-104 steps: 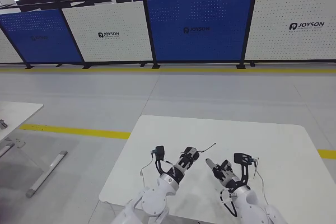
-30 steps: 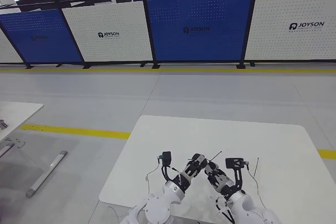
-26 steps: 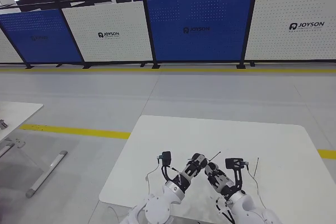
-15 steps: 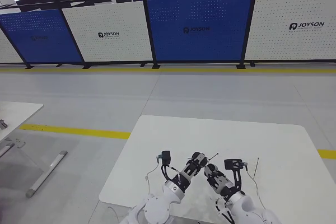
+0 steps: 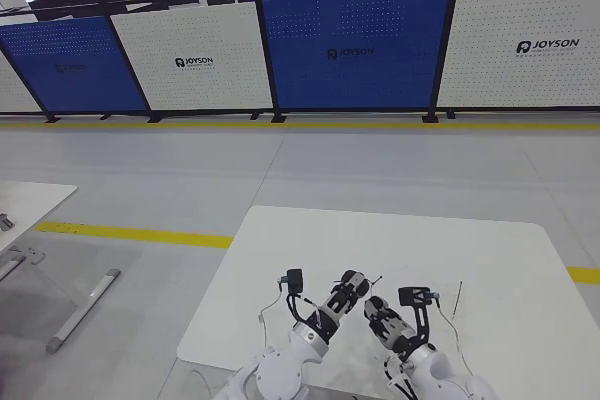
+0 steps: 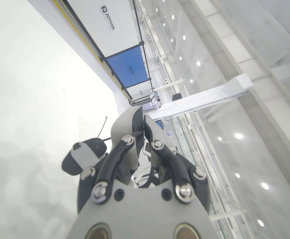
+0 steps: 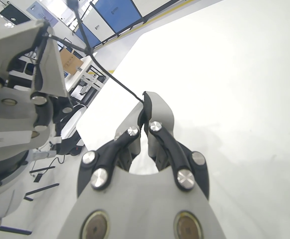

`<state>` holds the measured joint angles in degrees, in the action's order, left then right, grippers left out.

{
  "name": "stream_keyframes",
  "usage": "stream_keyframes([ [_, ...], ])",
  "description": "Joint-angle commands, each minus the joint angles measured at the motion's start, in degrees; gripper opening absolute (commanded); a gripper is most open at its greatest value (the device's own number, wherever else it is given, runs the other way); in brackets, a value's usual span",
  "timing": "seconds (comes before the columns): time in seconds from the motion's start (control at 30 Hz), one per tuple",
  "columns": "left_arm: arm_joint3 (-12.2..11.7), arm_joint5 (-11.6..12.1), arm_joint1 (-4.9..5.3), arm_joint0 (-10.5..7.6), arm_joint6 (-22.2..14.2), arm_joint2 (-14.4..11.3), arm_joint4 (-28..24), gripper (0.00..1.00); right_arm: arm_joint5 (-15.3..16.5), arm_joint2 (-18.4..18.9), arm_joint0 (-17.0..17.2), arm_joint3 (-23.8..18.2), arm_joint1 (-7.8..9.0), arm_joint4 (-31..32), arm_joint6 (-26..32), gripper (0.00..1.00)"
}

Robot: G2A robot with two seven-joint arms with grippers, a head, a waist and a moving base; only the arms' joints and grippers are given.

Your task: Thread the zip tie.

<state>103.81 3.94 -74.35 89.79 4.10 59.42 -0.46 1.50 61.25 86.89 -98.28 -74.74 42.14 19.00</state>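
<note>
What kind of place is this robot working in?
Likely an industrial hall or robot test lab: perforated partition panels, a yellow floor line, and a high ceiling with rows of lights.

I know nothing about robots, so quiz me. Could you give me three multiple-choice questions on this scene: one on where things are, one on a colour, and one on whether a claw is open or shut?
1. Where are the two grippers?
A. Far apart, at opposite ends of the table
B. Close together above the white table
C. Out over the floor

2. What colour is the zip tie?
A. White
B. Yellow
C. Black

3. How is the right gripper?
A. Wide open
B. Shut on the zip tie
C. Shut on nothing

Answers:
1. B. The top view shows the left gripper right beside the right one, over the table.
2. C. The strap shows black against the pale table.
3. B. Its fingers are pressed together with the strap coming out from between them.
</note>
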Motion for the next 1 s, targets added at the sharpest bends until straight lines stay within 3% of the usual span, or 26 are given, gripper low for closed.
stream_keyframes([
  [0.0,0.18,0.06,0.02,0.16,-0.02,0.06,0.04,0.00,0.05,-0.09,0.06,0.16,0.02,0.06,0.11,0.00],
  [0.3,0.76,0.37,0.09,0.94,-0.05,0.26,0.39,0.00,0.03,-0.18,0.42,0.67,0.17,0.72,0.26,0.00],
  [0.97,0.95,0.07,0.01,0.69,0.03,0.03,1.30,0.00,0.47,-0.11,0.52,0.90,0.35,-0.05,0.22,0.00],
])
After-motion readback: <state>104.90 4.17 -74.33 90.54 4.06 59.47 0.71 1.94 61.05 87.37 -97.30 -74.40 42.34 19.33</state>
